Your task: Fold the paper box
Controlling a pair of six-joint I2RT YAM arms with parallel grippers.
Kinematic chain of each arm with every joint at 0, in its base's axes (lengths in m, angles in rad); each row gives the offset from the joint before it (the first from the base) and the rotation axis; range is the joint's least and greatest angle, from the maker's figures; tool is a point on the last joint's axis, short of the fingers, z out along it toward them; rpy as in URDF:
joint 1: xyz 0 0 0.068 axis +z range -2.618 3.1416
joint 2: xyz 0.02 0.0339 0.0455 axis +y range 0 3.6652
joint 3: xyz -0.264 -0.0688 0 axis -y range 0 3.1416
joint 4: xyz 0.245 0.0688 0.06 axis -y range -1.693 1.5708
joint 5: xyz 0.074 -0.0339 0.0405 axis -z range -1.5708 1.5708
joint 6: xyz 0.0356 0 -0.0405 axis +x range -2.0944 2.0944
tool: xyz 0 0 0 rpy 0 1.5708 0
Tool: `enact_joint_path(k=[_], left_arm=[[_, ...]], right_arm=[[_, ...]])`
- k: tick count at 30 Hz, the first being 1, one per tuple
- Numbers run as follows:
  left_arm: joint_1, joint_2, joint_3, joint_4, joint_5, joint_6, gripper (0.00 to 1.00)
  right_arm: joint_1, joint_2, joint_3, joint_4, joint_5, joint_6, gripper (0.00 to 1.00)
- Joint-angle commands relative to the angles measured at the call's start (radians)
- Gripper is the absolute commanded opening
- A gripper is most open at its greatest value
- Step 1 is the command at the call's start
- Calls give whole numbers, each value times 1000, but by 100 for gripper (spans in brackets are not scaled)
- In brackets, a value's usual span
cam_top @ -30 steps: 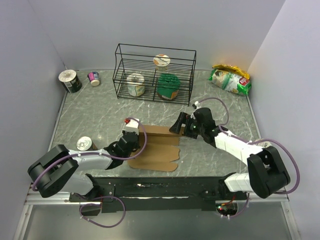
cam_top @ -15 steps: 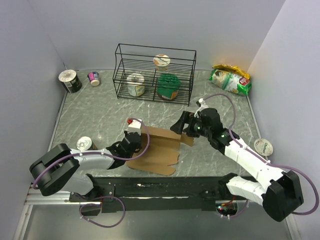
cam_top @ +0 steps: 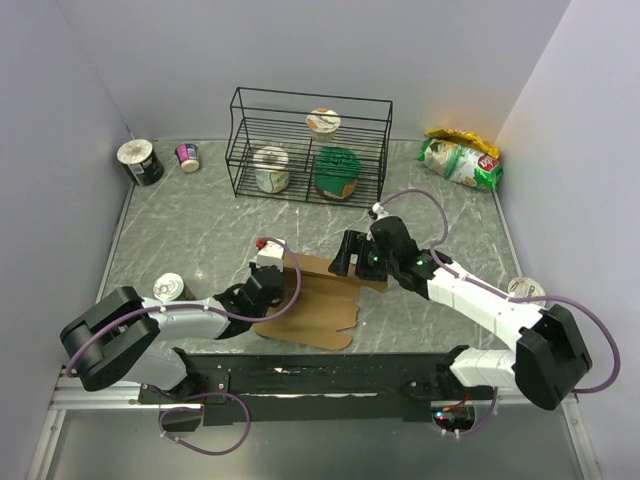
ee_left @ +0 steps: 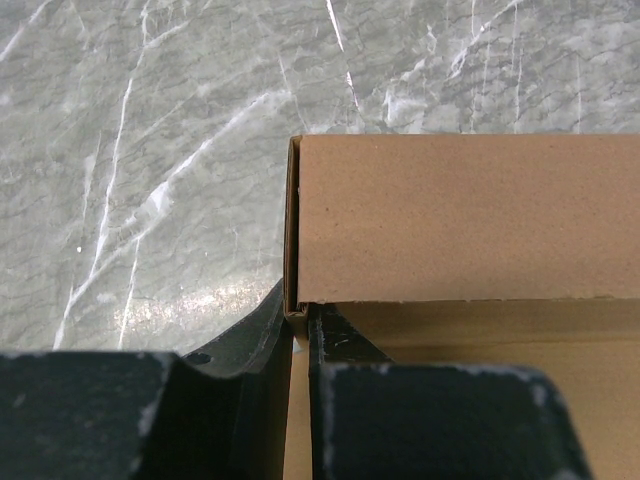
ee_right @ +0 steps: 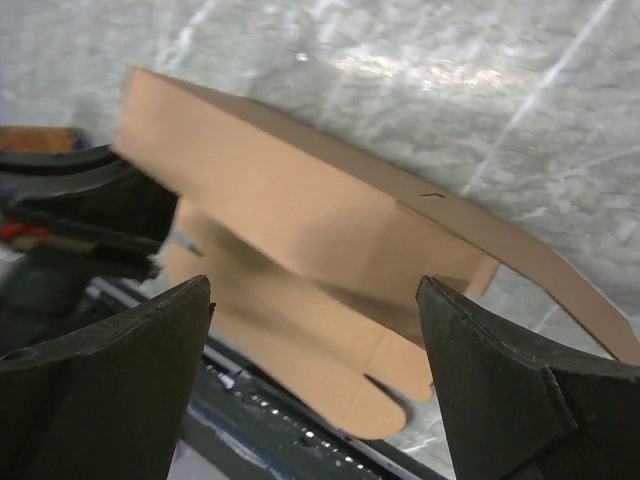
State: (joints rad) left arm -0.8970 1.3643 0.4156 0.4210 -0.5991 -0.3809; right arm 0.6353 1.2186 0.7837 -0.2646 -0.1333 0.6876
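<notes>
- Cardboard sits front and centre: the paper box point(cam_top: 318, 300) lies on the table point(cam_top: 190, 235) just on the near side of the wire rack point(cam_top: 310, 140), between the two arms. It is only part folded. The long panel nearest the rack stands up as a wall, while the flap farthest from the rack lies flat, rounded tabs and all.
- Left gripper point(cam_top: 266, 290) is at the box's corner below the rack's left end. Its fingers point(ee_left: 345, 350) are pinched narrow on the thin side wall, one inside and one outside. That looks like an anchor hold, so the sheet can't skate across the smooth stone while the other arm works.
- Right gripper point(cam_top: 347, 258) hangs below the rack's right half, over the raised wall, fingers spread wide. The wrist view shows the wall framed in the gap between them. Whether either pad touches cardboard, I can't tell.
- My read: the wide spread suits straddling or nudging that long panel further over along its crease.
- Watch the pinched corner. Push too hard on the wall and the box could pivot around it or buckle off the crease.
</notes>
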Motion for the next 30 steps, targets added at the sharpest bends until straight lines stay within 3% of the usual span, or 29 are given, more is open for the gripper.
enact_joint_path(k=[1,21,30], left_arm=[[-8,7,29,4,-16,7,15],[-22,12,32,13,-18,17,15],[-29,13,35,13,-16,19,15]], right_arm=[[6,28,40,-10,72,23,90],[1,127,-1,198,-40,105,91],[1,130,-24,287,-38,142,72]])
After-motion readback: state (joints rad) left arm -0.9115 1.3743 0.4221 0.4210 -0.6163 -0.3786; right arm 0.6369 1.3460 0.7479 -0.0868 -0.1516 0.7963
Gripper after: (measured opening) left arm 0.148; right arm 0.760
